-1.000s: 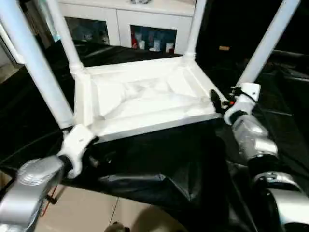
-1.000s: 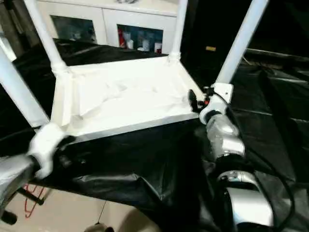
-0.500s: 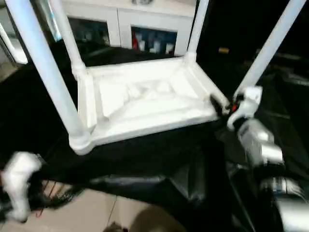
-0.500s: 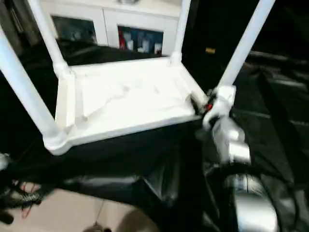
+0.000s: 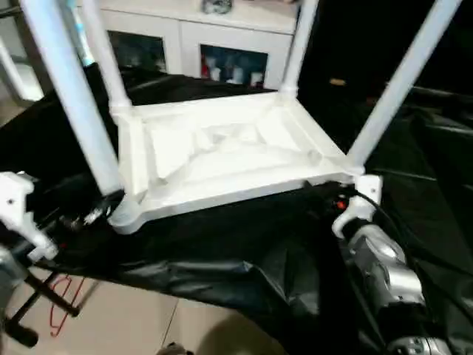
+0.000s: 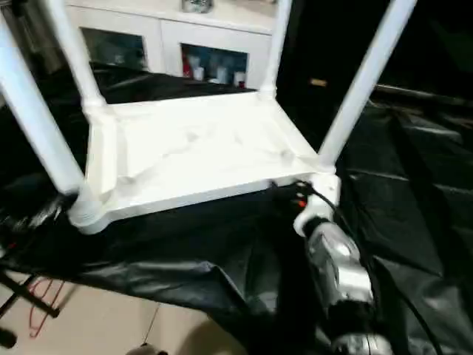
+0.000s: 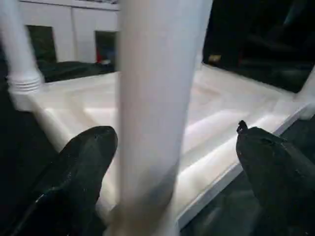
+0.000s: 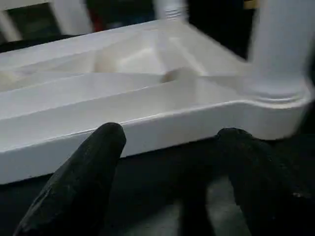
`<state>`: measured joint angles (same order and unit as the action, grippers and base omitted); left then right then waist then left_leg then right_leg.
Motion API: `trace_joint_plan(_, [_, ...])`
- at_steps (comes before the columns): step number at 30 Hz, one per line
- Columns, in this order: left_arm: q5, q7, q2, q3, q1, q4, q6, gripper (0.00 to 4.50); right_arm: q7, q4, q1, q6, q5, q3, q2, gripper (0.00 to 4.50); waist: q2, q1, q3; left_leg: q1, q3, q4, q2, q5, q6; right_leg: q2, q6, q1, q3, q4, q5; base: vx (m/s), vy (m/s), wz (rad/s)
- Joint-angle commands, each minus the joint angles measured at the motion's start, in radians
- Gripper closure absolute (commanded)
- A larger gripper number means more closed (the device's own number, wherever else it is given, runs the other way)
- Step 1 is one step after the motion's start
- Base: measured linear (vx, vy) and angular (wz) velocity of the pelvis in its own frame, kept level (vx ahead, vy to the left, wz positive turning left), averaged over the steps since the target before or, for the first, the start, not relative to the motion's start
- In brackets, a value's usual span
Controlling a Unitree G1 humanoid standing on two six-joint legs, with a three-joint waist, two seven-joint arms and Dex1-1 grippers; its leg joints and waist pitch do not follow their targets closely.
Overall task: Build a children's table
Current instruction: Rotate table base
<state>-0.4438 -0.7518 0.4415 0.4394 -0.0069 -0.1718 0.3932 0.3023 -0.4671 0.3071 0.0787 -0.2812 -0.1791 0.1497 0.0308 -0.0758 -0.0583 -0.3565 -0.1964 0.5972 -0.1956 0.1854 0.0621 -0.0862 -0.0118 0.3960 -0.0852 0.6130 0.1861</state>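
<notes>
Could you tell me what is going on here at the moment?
The children's table lies upside down on a black sheet, all four legs standing up in its corner sockets. The left gripper is open around the near left leg, not touching it. The right gripper is open, facing the tabletop's near edge.

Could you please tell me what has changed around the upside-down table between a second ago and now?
Both grippers have moved, the left one up and the right one down. The left gripper, earlier at the near-left leg, now stands open around it. The right gripper, earlier at the near-right corner socket, now sits open just below the tabletop edge. The table stays upside down on the black sheet, all four legs standing up.
</notes>
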Motion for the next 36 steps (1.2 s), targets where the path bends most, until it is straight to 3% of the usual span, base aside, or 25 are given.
trace_joint_plan(1, [-0.024, 0.008, -0.033, -0.050, -0.055, 0.012, -0.007, 0.03, -0.065, -0.031, 0.026, 0.012, 0.051, 0.012, 0.012, 0.97, -0.005, 0.003, 0.056, 0.013, 0.025, -0.089, -0.034, 0.342, 0.039, -0.056, -0.104, -0.026, 0.056, -0.091, 0.368, 0.000, 0.000, 0.00])
trace_joint_plan(2, [-0.023, 0.011, -0.042, -0.059, -0.069, 0.020, -0.008, 0.03, -0.080, -0.049, 0.034, 0.007, 0.065, 0.016, 0.015, 0.97, -0.011, 0.001, 0.058, 0.018, 0.023, -0.086, -0.032, 0.327, 0.041, -0.055, -0.112, -0.024, 0.056, -0.089, 0.351, 0.000, 0.000, 0.00])
trace_joint_plan(3, [-0.019, 0.004, -0.056, -0.084, -0.091, 0.030, -0.009, 0.03, -0.108, -0.094, 0.063, 0.018, 0.070, 0.010, 0.015, 0.97, -0.004, 0.001, 0.058, 0.019, 0.020, -0.083, -0.032, 0.324, 0.039, -0.054, -0.115, -0.020, 0.057, -0.089, 0.341, 0.000, 0.000, 0.00])
trace_joint_plan(4, [-0.022, 0.003, -0.065, -0.098, -0.103, 0.035, -0.015, 0.03, -0.132, -0.120, 0.080, 0.024, 0.083, 0.012, 0.017, 0.97, -0.006, 0.002, 0.059, 0.015, 0.022, -0.085, -0.031, 0.315, 0.038, -0.055, -0.123, -0.026, 0.056, -0.083, 0.327, 0.000, 0.000, 0.00])
trace_joint_plan(6, [-0.069, -0.017, -0.086, -0.120, -0.123, 0.021, 0.005, 0.03, -0.152, -0.181, 0.119, 0.023, 0.117, 0.034, 0.025, 0.97, 0.002, 0.000, 0.064, 0.013, 0.019, -0.082, -0.031, 0.285, 0.039, -0.054, -0.138, -0.030, 0.055, -0.074, 0.276, 0.000, 0.000, 0.00])
trace_joint_plan(7, [-0.098, -0.027, -0.094, -0.128, -0.132, 0.011, 0.018, 0.03, -0.152, -0.200, 0.136, 0.028, 0.126, 0.042, 0.023, 0.97, -0.002, -0.004, 0.065, 0.016, 0.018, -0.080, -0.032, 0.277, 0.040, -0.055, -0.141, -0.028, 0.056, -0.074, 0.261, 0.000, 0.000, 0.00])
trace_joint_plan(10, [-0.225, -0.107, -0.077, -0.154, -0.117, -0.069, 0.134, 0.03, -0.153, -0.255, 0.184, 0.031, 0.141, 0.054, 0.019, 0.97, 0.007, -0.005, 0.068, 0.012, 0.013, -0.076, -0.032, 0.233, 0.030, -0.054, -0.158, -0.032, 0.058, -0.060, 0.187, 0.000, 0.000, 0.00])
trace_joint_plan(11, [-0.259, -0.128, -0.067, -0.166, -0.110, -0.096, 0.172, 0.03, -0.152, -0.276, 0.202, 0.029, 0.144, 0.057, 0.018, 0.97, 0.002, -0.007, 0.072, 0.009, 0.014, -0.074, -0.031, 0.204, 0.028, -0.053, -0.173, -0.036, 0.056, -0.051, 0.153, 0.000, 0.000, 0.00])
trace_joint_plan(12, [-0.279, -0.144, -0.059, -0.177, -0.107, -0.114, 0.199, 0.03, -0.152, -0.297, 0.219, 0.025, 0.150, 0.059, 0.017, 0.97, 0.014, -0.005, 0.072, 0.011, 0.009, -0.071, -0.031, 0.183, 0.017, -0.048, -0.181, -0.032, 0.057, -0.050, 0.117, 0.000, 0.000, 0.00])
trace_joint_plan(14, [-0.303, -0.175, -0.039, -0.204, -0.100, -0.145, 0.236, 0.03, -0.145, -0.329, 0.244, 0.023, 0.161, 0.069, 0.019, 0.97, 0.012, -0.005, 0.072, 0.005, 0.008, -0.069, -0.030, 0.142, 0.001, -0.046, -0.191, -0.035, 0.058, -0.044, 0.073, 0.000, 0.000, 0.00])
trace_joint_plan(15, [-0.314, -0.189, -0.029, -0.222, -0.098, -0.162, 0.252, 0.03, -0.141, -0.350, 0.259, 0.014, 0.165, 0.073, 0.019, 0.97, 0.022, -0.003, 0.070, 0.004, 0.007, -0.069, -0.030, 0.139, -0.003, -0.046, -0.190, -0.036, 0.058, -0.044, 0.072, 0.000, 0.000, 0.00])
trace_joint_plan(16, [-0.327, -0.198, -0.022, -0.240, -0.097, -0.179, 0.269, 0.03, -0.137, -0.365, 0.272, 0.008, 0.166, 0.075, 0.017, 0.97, 0.015, -0.004, 0.071, 0.003, 0.009, -0.070, -0.030, 0.142, -0.002, -0.049, -0.186, -0.039, 0.058, -0.042, 0.095, 0.000, 0.000, 0.00])
trace_joint_plan(18, [-0.361, -0.208, -0.017, -0.308, -0.100, -0.230, 0.307, 0.03, -0.121, -0.397, 0.298, -0.006, 0.170, 0.084, 0.008, 0.97, 0.022, 0.000, 0.067, 0.008, 0.007, -0.072, -0.032, 0.173, 0.015, -0.047, -0.174, -0.035, 0.059, -0.048, 0.137, 0.000, 0.000, 0.00])
trace_joint_plan(20, [-0.379, -0.198, -0.028, -0.359, -0.114, -0.264, 0.334, 0.03, -0.102, -0.415, 0.313, -0.013, 0.173, 0.094, -0.003, 0.97, 0.021, 0.002, 0.065, 0.007, 0.008, -0.072, -0.032, 0.189, 0.026, -0.048, -0.167, -0.035, 0.061, -0.050, 0.156, 0.000, 0.000, 0.00])
trace_joint_plan(23, [-0.369, -0.184, -0.083, -0.448, -0.163, -0.276, 0.355, 0.03, -0.064, -0.419, 0.325, -0.008, 0.185, 0.132, -0.043, 0.97, 0.022, 0.012, 0.063, 0.005, 0.010, -0.073, -0.033, 0.215, 0.045, -0.047, -0.155, -0.034, 0.066, -0.054, 0.186, 0.000, 0.000, 0.00])
trace_joint_plan(25, [-0.362, -0.179, -0.110, -0.470, -0.180, -0.266, 0.350, 0.03, -0.042, -0.413, 0.324, -0.014, 0.190, 0.149, -0.061, 0.97, 0.026, 0.028, 0.062, -0.007, 0.016, -0.075, -0.031, 0.236, 0.052, -0.048, -0.133, -0.042, 0.068, -0.059, 0.242, 0.000, 0.000, 0.00])
trace_joint_plan(28, [-0.321, -0.148, -0.168, -0.505, -0.219, -0.219, 0.309, 0.03, -0.018, -0.424, 0.334, -0.027, 0.202, 0.171, -0.090, 0.97, 0.029, 0.041, 0.062, -0.012, 0.020, -0.072, -0.029, 0.244, 0.057, -0.050, -0.115, -0.043, 0.069, -0.066, 0.299, 0.000, 0.000, 0.00])
trace_joint_plan(29, [-0.306, -0.138, -0.182, -0.519, -0.234, -0.200, 0.296, 0.03, -0.017, -0.433, 0.339, -0.030, 0.204, 0.173, -0.097, 0.97, 0.029, 0.041, 0.061, -0.005, 0.018, -0.069, -0.028, 0.250, 0.051, -0.048, -0.112, -0.036, 0.071, -0.071, 0.315, 0.000, 0.000, 0.00])
trace_joint_plan(33, [-0.236, -0.116, -0.222, -0.570, -0.285, -0.130, 0.240, 0.03, -0.021, -0.472, 0.364, -0.043, 0.202, 0.161, -0.113, 0.97, 0.027, 0.043, 0.060, 0.000, 0.018, -0.068, -0.030, 0.276, 0.045, -0.045, -0.100, -0.027, 0.070, -0.080, 0.377, 0.000, 0.000, 0.00])
trace_joint_plan(36, [-0.133, -0.089, -0.280, -0.629, -0.368, -0.011, 0.151, 0.03, -0.003, -0.489, 0.385, -0.043, 0.187, 0.152, -0.116, 0.97, 0.016, 0.038, 0.064, 0.011, 0.016, -0.066, -0.029, 0.278, 0.045, -0.040, -0.116, -0.022, 0.070, -0.077, 0.324, 0.000, 0.000, 0.00])
